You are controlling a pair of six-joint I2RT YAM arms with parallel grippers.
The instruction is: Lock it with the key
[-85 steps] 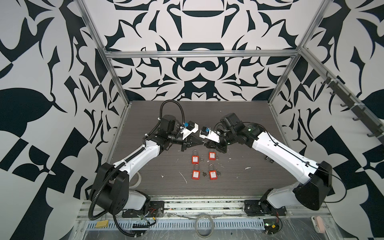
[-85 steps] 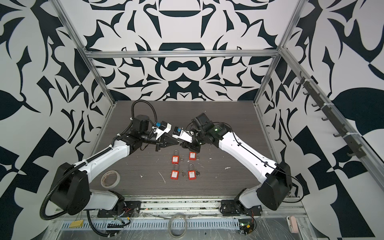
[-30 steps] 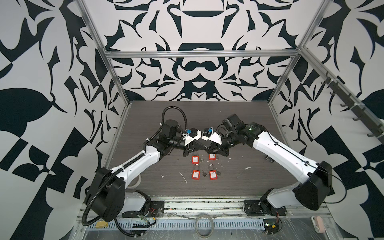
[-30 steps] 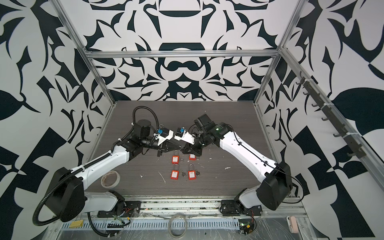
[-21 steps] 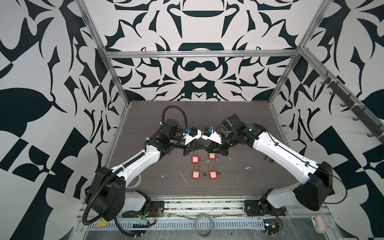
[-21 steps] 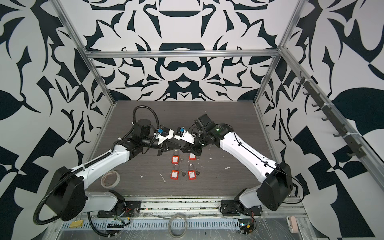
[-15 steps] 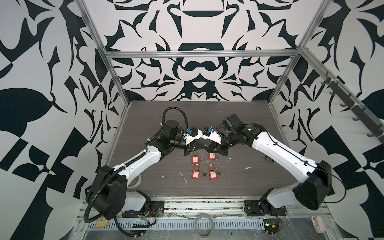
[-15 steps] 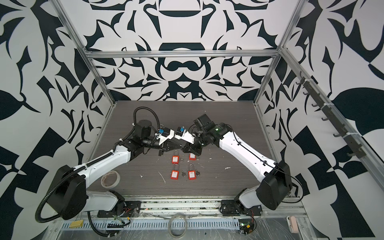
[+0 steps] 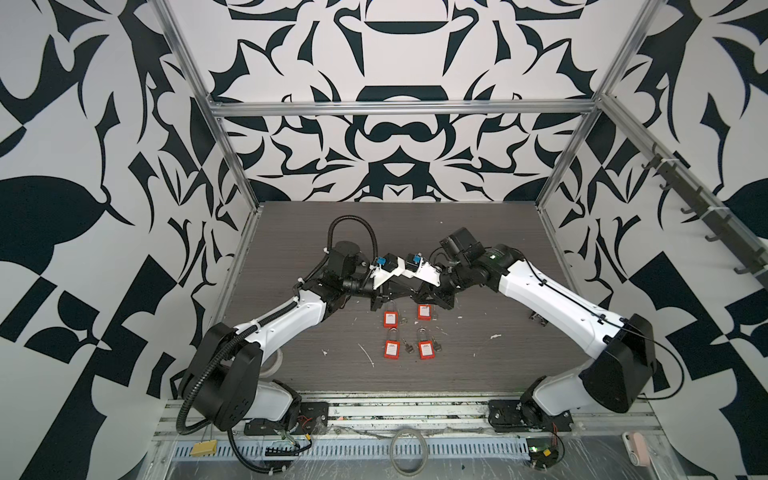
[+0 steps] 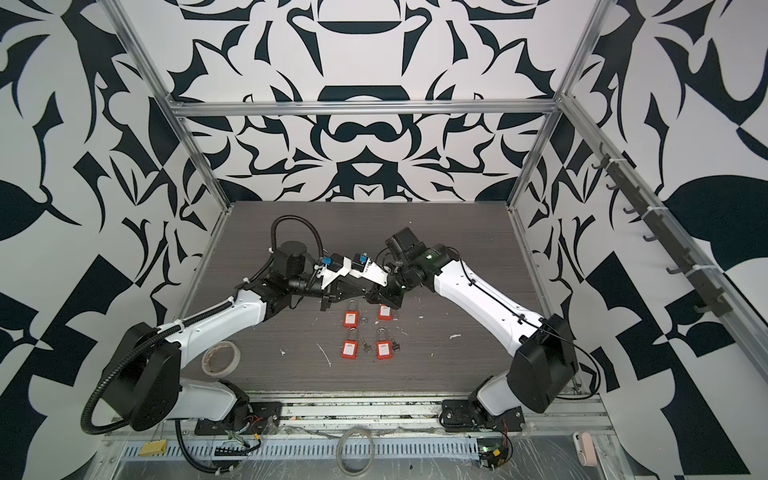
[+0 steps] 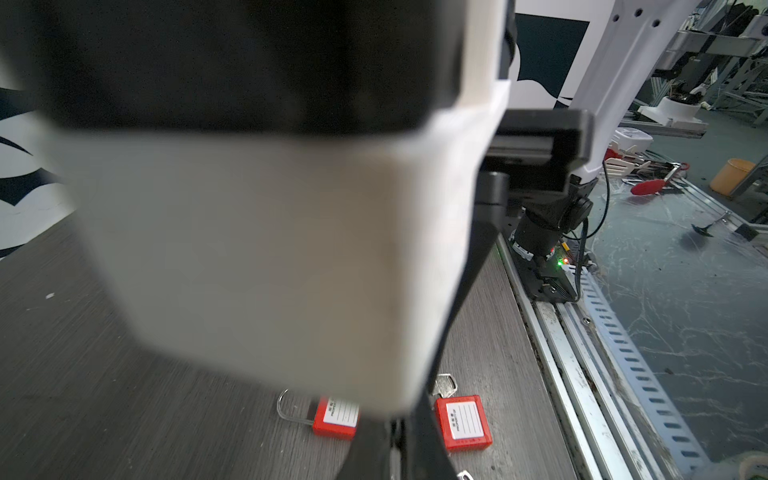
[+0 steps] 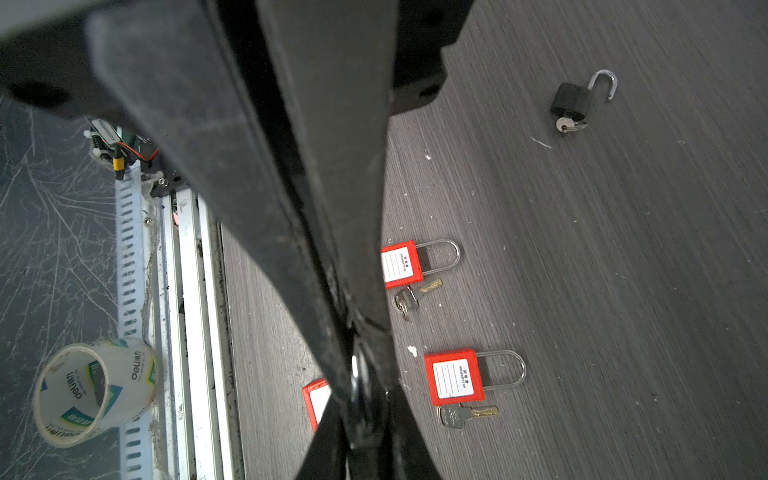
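Left hand pressed shut, meeting right hand, which pinches a small dark object (lock or key? unclear); held above table, presumably for insertion.

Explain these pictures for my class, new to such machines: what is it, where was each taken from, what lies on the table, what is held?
A robot: two white-and-black arms mounted at the front of a dark table, each ending in a two-fingered gripper. Two pictures come from twin cameras overhead, so they look nearly alike. The other two come from a camera on each wrist. On the table lie four red padlocks, each with a key beside it, and a black padlock with its shackle open and a key in it. A tape roll sits near the left arm's base. The left gripper, shut, and the right gripper meet tip to tip. Something small and shiny shows there, too hidden to name.
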